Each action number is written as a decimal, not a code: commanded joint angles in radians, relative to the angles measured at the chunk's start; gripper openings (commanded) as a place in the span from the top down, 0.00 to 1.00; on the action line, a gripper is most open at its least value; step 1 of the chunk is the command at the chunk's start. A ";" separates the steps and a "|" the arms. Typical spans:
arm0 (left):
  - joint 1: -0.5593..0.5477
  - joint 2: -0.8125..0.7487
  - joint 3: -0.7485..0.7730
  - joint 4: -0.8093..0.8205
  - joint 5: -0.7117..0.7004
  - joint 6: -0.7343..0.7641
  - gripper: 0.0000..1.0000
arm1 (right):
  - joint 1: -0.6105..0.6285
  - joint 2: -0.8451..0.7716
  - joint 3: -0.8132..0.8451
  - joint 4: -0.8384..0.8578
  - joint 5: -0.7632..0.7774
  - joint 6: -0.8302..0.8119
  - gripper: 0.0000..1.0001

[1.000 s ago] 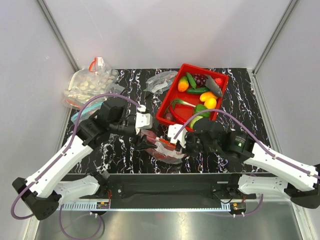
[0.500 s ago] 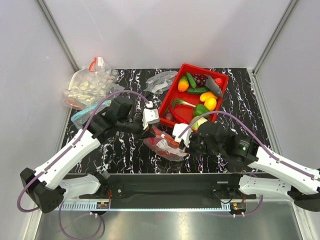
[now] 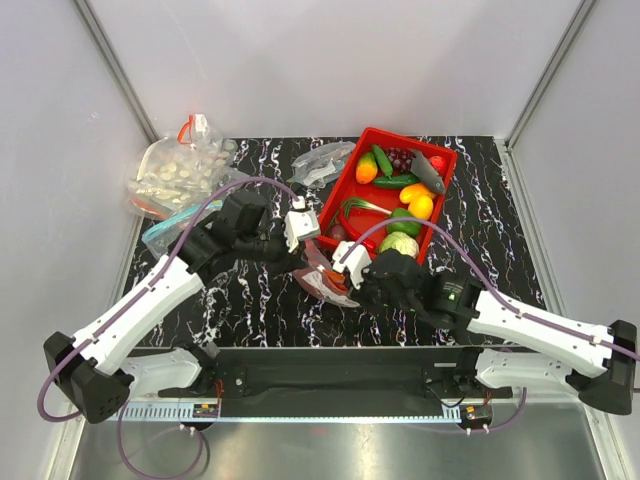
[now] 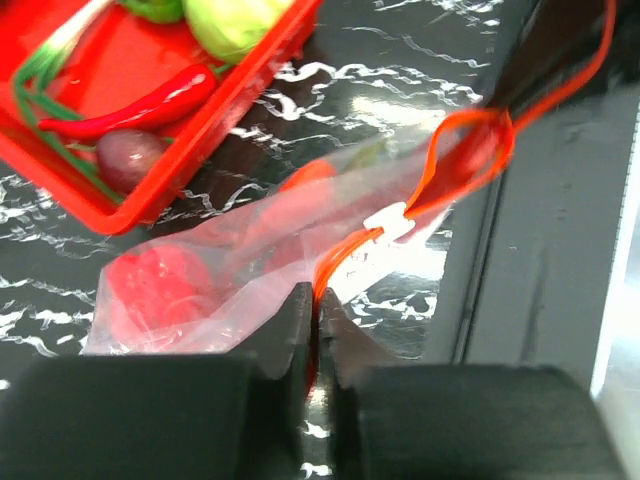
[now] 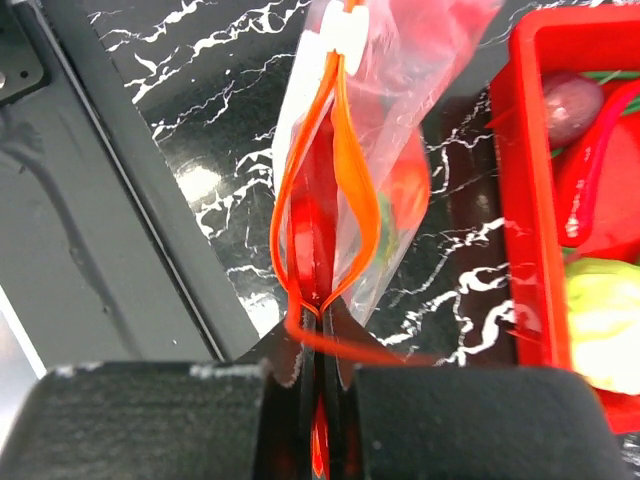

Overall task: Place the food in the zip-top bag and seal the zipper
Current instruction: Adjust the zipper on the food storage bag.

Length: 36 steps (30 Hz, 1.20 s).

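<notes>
Zip-top bag (image 3: pixel 325 281) hangs just beside the red tray's (image 3: pixel 338 195) near corner, red food (image 4: pixel 150 290) inside. Left gripper (image 4: pixel 315 312) pinches one end of the zipper (image 4: pixel 342 260), right gripper (image 5: pixel 322 312) clamps the other, the gaping strip slack between them, I reckon, ready for sealing.
</notes>
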 commanded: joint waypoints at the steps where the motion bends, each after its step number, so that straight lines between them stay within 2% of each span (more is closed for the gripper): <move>1: 0.005 -0.038 0.017 0.074 -0.074 -0.022 0.74 | -0.010 0.026 -0.022 0.004 0.040 0.092 1.00; 2: 0.005 -0.060 0.015 0.091 -0.097 -0.020 0.60 | -0.011 -0.003 -0.019 0.018 0.043 0.093 1.00; 4: 0.005 -0.093 -0.010 0.122 -0.120 -0.026 0.48 | -0.023 -0.026 0.004 0.054 0.064 0.154 1.00; 5: 0.005 -0.139 -0.024 0.166 -0.143 -0.033 0.36 | -0.030 -0.046 0.013 0.075 0.084 0.183 1.00; 7: 0.005 -0.190 -0.064 0.212 -0.177 -0.065 0.25 | -0.059 -0.054 0.039 0.087 0.113 0.265 1.00; 11: 0.005 -0.317 -0.100 0.295 -0.290 -0.181 0.11 | -0.097 -0.029 0.081 0.086 0.183 0.423 1.00; 12: 0.005 -0.336 -0.106 0.303 -0.310 -0.219 0.01 | -0.102 -0.025 0.087 0.074 0.195 0.452 1.00; 15: 0.007 -0.412 -0.165 0.359 -0.359 -0.408 0.01 | -0.131 -0.032 0.076 0.055 0.273 0.599 1.00; 17: 0.005 -0.489 -0.274 0.469 -0.388 -0.560 0.01 | -0.152 -0.067 0.024 0.084 0.287 0.673 1.00; 18: 0.007 -0.517 -0.322 0.514 -0.422 -0.692 0.01 | -0.158 -0.081 0.009 0.078 0.311 0.741 1.00; 20: 0.005 -0.590 -0.467 0.624 -0.517 -0.827 0.01 | -0.158 -0.139 -0.051 0.098 0.373 0.779 1.00; 22: 0.005 -0.623 -0.585 0.685 -0.543 -0.981 0.01 | -0.158 -0.181 -0.109 0.100 0.425 0.844 1.00; 27: 0.005 -0.626 -0.760 0.875 -0.499 -1.172 0.01 | -0.157 -0.295 -0.208 0.106 0.479 0.979 1.00; 29: 0.007 -0.608 -0.782 0.912 -0.434 -1.173 0.01 | -0.158 -0.319 -0.232 0.094 0.523 1.021 1.00; 30: 0.001 -0.603 -0.782 0.895 -0.430 -1.166 0.01 | -0.158 -0.321 -0.232 0.074 0.546 1.074 1.00; 36: -0.053 -0.517 -0.750 0.728 -0.465 -1.272 0.01 | -0.158 -0.263 -0.177 0.043 0.666 1.138 1.00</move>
